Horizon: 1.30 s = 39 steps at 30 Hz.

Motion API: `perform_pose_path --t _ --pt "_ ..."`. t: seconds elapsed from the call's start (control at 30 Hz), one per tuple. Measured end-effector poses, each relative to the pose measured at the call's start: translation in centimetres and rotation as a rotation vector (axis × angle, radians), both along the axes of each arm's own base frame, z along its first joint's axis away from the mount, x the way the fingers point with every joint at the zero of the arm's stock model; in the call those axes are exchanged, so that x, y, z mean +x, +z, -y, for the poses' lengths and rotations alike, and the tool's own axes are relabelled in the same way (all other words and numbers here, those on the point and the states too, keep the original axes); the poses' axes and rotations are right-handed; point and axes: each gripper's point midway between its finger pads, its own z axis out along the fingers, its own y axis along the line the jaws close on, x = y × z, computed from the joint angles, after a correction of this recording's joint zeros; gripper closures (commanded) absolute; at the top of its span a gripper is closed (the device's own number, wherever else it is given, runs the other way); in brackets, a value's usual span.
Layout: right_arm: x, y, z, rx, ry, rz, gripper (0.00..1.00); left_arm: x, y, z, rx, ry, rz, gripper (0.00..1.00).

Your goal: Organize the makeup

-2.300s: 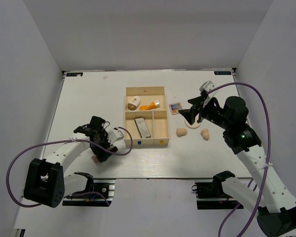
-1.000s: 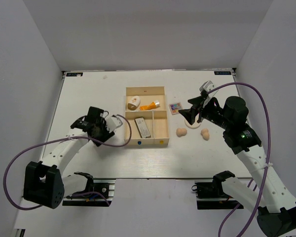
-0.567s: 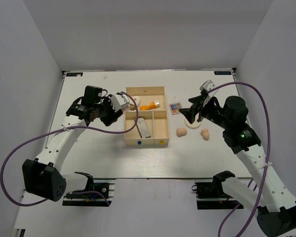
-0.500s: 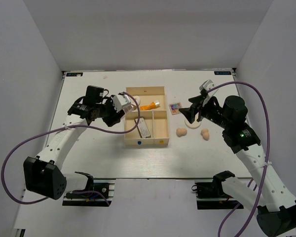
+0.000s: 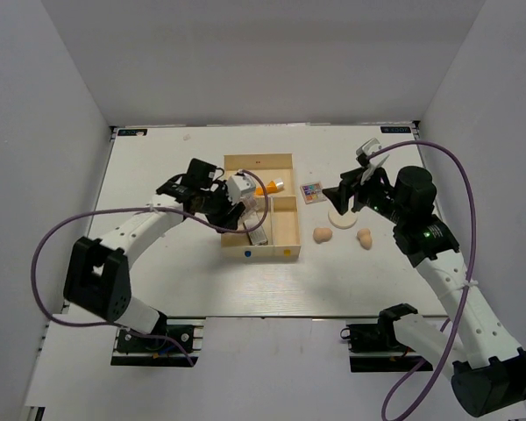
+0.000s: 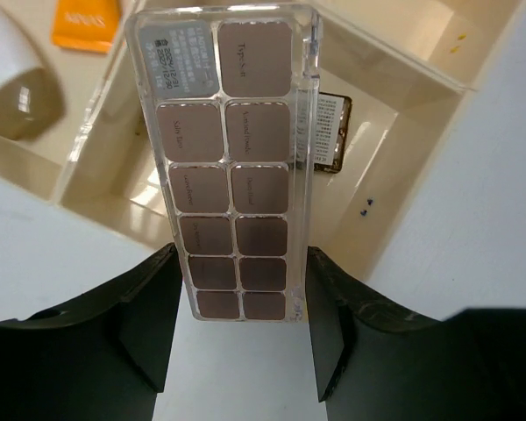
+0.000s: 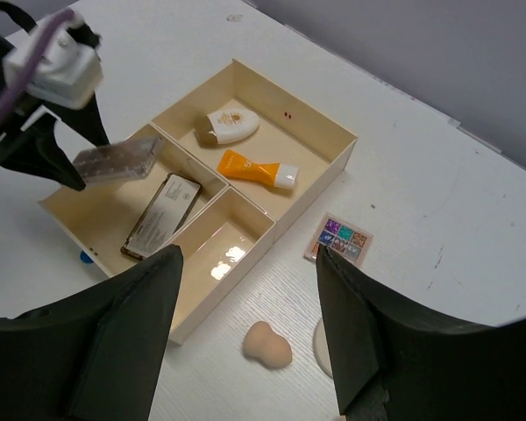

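Observation:
My left gripper is shut on the near end of the speckled brown palette. It holds the palette above the tray's near-left compartment, where the dark flat case lies. The orange tube and a cream bottle lie in the far compartment. My right gripper hangs open and empty above the table, right of the tray. Below it are the multicolour palette, a peach sponge and the edge of the cream pad. A second sponge lies further right.
The pale wooden tray sits mid-table; its near-right compartment holds nothing. White walls close in the table on three sides. Each arm's purple cable loops beside it.
The left arm has swung from the table's left side to over the tray, carrying the brown palette. The right arm has barely shifted.

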Motion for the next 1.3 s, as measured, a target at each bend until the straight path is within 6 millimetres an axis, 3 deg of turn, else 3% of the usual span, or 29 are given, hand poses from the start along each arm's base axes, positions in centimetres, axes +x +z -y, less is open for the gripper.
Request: perform_pose_path --t 0.13,0.27,0.37,0.43,0.47,0.67,0.77,0.83,0.87,0.9,0.93,1.0,1.1,1.2,1.3 --pt "0.3 -0.1 0.4 -0.001 -0.017 -0.002 0.32 0.2 -3.3 0.7 0.05 0.035 -0.084 1.0" --pt "0.6 -0.2 0.7 -0.002 -0.028 -0.006 0.31 0.8 -3.2 1.3 0.053 0.062 -0.057 0.98" --pt "0.8 -0.4 0.8 -0.005 -0.031 -0.013 0.32 0.8 -3.1 1.8 0.053 0.064 -0.045 0.84" --pt "0.9 -0.6 0.7 -0.007 -0.031 -0.018 0.32 0.8 -3.0 2.1 0.052 0.063 -0.037 0.82" --pt "0.9 -0.6 0.7 -0.007 -0.031 -0.019 0.31 0.8 -3.0 2.2 0.054 0.062 -0.035 0.77" --pt "1.1 -0.8 0.8 -0.008 -0.035 -0.025 0.32 0.5 -4.1 2.7 0.09 0.067 -0.047 0.64" --pt "1.2 -1.0 0.9 -0.009 -0.037 -0.03 0.32 0.4 -4.9 2.7 0.115 0.073 -0.059 0.63" --pt "1.3 -1.0 1.0 -0.01 -0.039 -0.032 0.29 0.4 -5.2 2.6 0.13 0.081 -0.062 0.51" --pt "1.3 -1.1 1.0 -0.011 -0.04 -0.034 0.23 0.3 -5.3 2.6 0.134 0.085 -0.063 0.49" --pt "1.3 -1.2 1.0 -0.012 -0.039 -0.036 0.14 0.3 -5.3 2.6 0.137 0.09 -0.062 0.44" --pt "1.3 -1.3 0.9 -0.012 -0.037 -0.039 0.11 0.4 -5.2 2.6 0.136 0.094 -0.061 0.36" --pt "1.4 -1.4 0.9 -0.018 -0.035 -0.041 0.11 0.4 -5.1 2.6 0.133 0.103 -0.061 0.34" --pt "1.7 -1.9 0.8 -0.026 -0.032 -0.05 0.11 0.4 -4.6 2.6 0.12 0.112 -0.054 0.24" --pt "2.1 -2.5 0.8 -0.04 -0.033 -0.064 0.11 0.5 -3.5 2.8 0.093 0.125 -0.037 0.14" --pt "2.5 -3.4 0.8 -0.052 -0.036 -0.085 0.11 0.7 -2.1 3.2 0.049 0.132 -0.009 0.11"
